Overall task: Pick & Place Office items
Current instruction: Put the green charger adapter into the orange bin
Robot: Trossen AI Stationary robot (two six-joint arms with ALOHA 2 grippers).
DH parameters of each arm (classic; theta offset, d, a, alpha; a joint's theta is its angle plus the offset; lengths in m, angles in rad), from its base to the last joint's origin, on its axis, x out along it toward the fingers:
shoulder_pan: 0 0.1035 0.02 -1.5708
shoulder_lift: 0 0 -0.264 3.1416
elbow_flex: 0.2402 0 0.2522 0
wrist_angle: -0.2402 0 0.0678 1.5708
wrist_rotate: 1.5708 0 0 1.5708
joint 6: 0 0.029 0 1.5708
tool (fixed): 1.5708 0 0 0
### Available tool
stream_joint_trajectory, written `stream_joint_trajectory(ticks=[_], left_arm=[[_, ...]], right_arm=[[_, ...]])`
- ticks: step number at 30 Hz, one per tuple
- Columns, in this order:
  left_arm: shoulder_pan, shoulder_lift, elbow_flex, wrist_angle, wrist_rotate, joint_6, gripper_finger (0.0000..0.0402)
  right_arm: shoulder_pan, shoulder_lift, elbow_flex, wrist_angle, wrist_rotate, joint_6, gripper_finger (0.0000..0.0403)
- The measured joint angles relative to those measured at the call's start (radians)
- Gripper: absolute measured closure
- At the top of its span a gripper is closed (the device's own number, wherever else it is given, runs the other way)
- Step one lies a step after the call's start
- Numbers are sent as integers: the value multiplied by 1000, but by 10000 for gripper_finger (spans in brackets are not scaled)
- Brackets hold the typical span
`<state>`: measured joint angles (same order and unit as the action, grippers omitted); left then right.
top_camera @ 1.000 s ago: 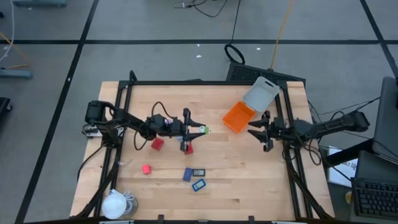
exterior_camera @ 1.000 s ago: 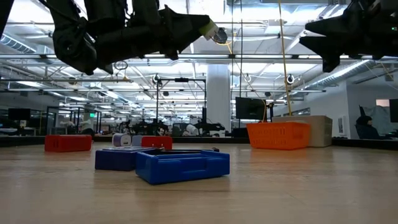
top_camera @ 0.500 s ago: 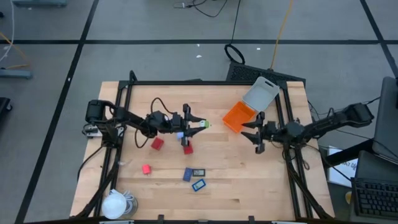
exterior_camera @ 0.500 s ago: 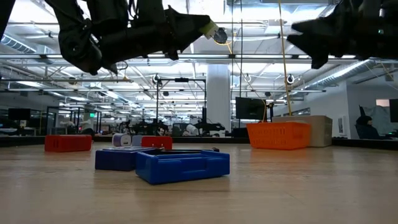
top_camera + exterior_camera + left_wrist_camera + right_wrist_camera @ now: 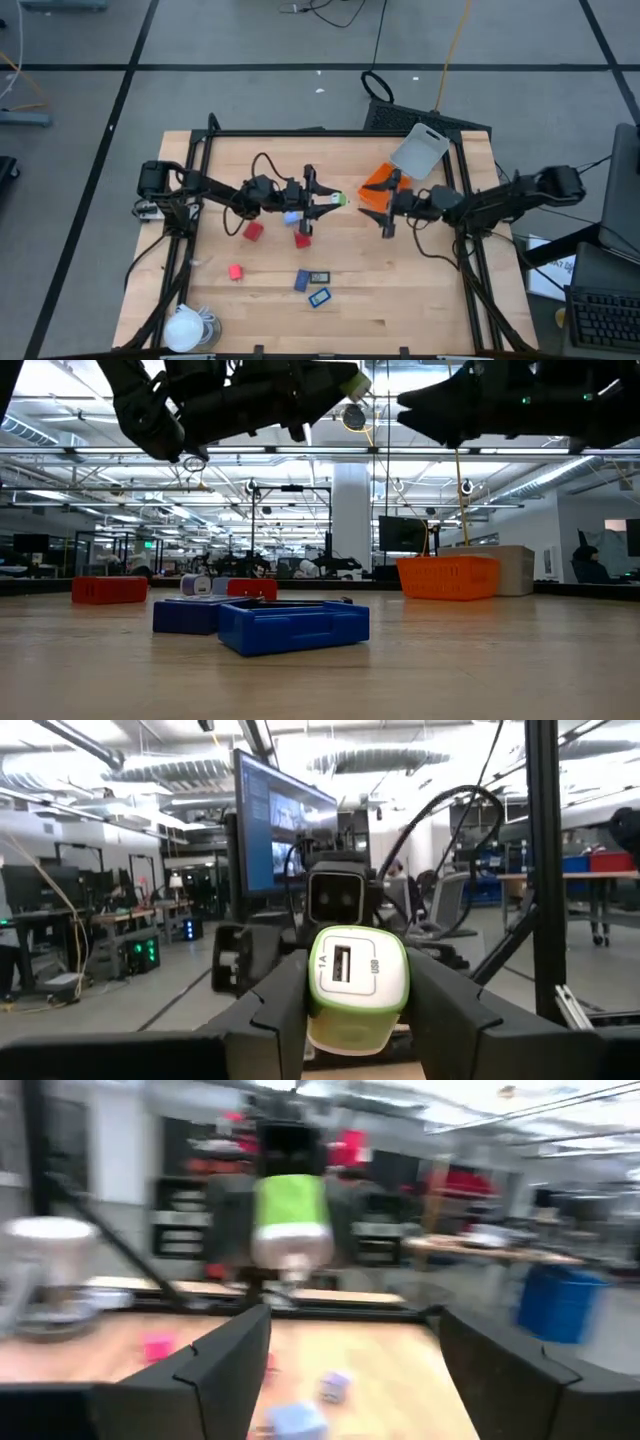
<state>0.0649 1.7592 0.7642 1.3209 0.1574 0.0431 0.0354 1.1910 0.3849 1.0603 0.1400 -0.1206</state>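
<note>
Left hand point(image 5: 338, 201) clamps green-white USB charger point(image 5: 357, 985) aloft; right hand point(image 5: 386, 211), spread empty, should close squarely on its free end.

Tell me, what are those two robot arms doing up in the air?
The left claw is shut on a little white and green USB charger, held up above the table. The right claw is wide open and empty, pointing straight at it from near the orange tray. It might be a hand-over. Red blocks and blue pieces lie below.
</note>
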Motion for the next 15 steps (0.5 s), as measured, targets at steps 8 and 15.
stream_joint_trajectory(ticks=[8,15], left_arm=[[-29,0,50,-173,-9,30,270],[-33,0,55,-180,-25,33,255]], right_arm=[[6,102,54,34,-41,27,125],[5,165,99,36,-95,29,128]])
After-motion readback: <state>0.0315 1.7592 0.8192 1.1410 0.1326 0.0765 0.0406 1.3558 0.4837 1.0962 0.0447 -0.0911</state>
